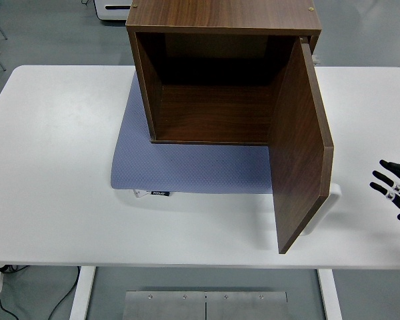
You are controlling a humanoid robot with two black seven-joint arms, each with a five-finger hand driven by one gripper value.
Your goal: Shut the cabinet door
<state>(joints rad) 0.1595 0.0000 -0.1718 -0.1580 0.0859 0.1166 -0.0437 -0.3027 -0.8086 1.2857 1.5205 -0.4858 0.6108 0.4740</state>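
Head view: a wooden cabinet (220, 73) stands on a blue-grey mat (187, 163) at the far centre of a white table (53, 167), its door (300, 150) swung wide open toward the near right; the right hand (395, 190), fingers spread and empty, hovers at the right edge, above the table

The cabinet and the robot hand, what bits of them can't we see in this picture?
- Right hand, head view: only the spread fingertips show; the right edge cuts off the palm and arm.
- Cabinet: back and top cut off by the top edge.
- White handle: mostly hidden behind the open door.
- Left hand: out of view.
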